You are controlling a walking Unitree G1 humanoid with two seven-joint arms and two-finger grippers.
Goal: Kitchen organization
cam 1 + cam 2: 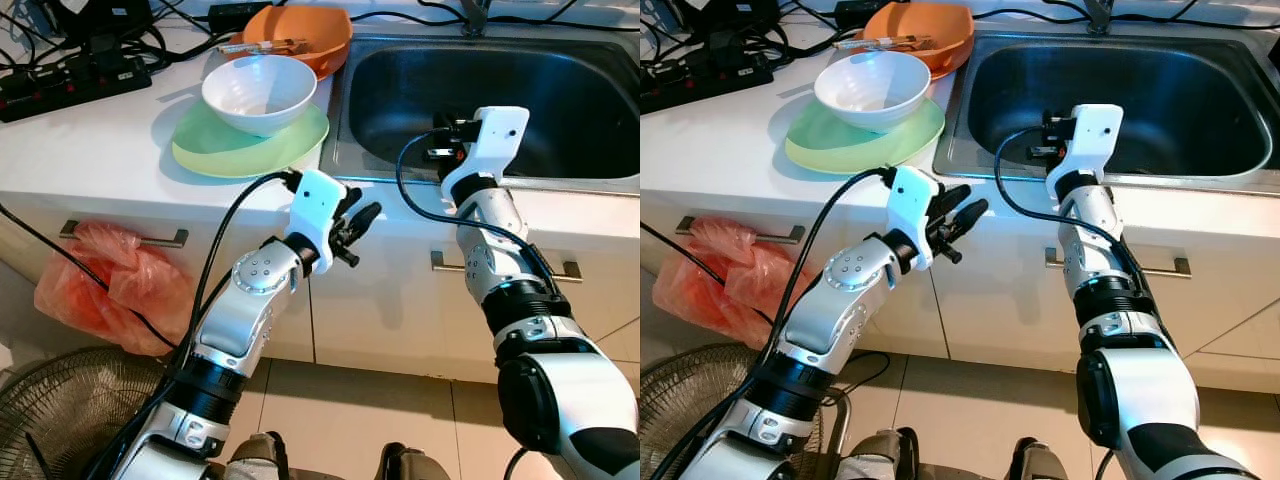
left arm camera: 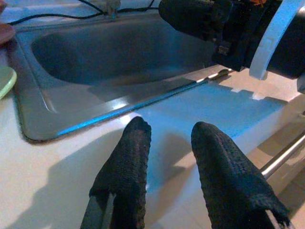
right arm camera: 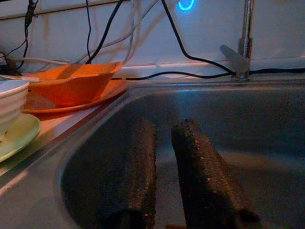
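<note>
The steel sink (image 1: 345, 120) sits empty at the counter's right, and beside it on the white worktop a white bowl (image 1: 259, 92) rests on a green plate (image 1: 205, 152), in front of an orange dish (image 1: 315, 35). The right gripper (image 3: 164, 162) reaches out over the basin, fingers slightly parted and holding nothing, while the left gripper (image 2: 164, 167) hangs at the counter edge, fingers spread and empty. The bowl looks rigid, glossy, probably ceramic, so slippery and breakable, and is best pinched over its rim.

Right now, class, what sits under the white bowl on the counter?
The white bowl stands on a light green plate, whose rim shows at the front and sides. The plate's middle is covered by the bowl, so anything there cannot be seen.
</note>
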